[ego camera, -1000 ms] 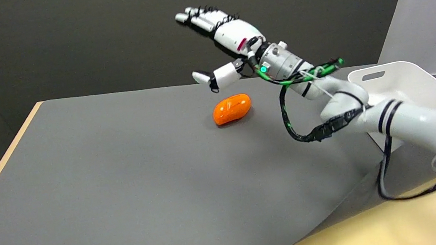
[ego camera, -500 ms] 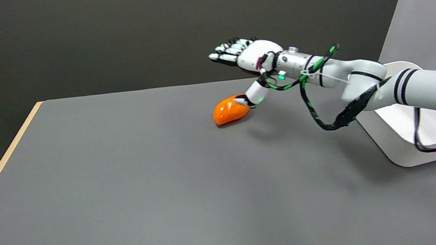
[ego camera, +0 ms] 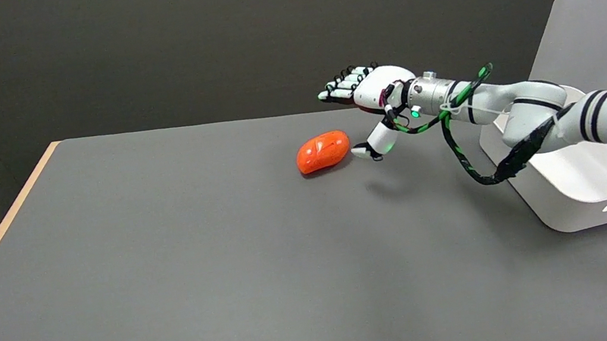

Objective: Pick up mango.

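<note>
The mango [ego camera: 323, 151] lies on the table [ego camera: 173, 262], toward its far side and a little right of the middle, with nothing touching it. The right hand [ego camera: 369, 103] hangs in the air just to the mango's right, its thumb [ego camera: 376, 143] reaching down beside the fruit and the other fingers [ego camera: 341, 83] stretched out above and behind it. The bin [ego camera: 582, 183] stands on the table at the right edge, well apart from the mango, and the right arm [ego camera: 541, 111] passes over the bin's far corner

Right hand [ego camera: 371, 103] outstretched, fingers apart, thumb angled downward.
</note>
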